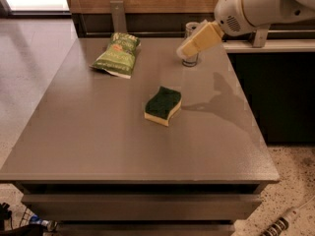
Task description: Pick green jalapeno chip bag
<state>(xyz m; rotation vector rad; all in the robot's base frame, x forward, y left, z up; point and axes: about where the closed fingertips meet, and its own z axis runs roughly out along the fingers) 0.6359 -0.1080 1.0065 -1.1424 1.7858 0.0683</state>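
The green jalapeno chip bag (pixel 117 56) lies flat at the far left of the grey table (pixel 98 132), light green with white lettering. My gripper (pixel 197 41) is a cream-coloured part on the white arm (pixel 256 6), hanging above the table's far right side. It is well to the right of the bag and holds nothing that I can see.
A yellow sponge with a dark green top (pixel 163 104) lies near the table's middle. A drink can (pixel 191 58) stands at the far right, mostly hidden behind my gripper. A wooden wall and rail run along the back. A dark cabinet stands to the right.
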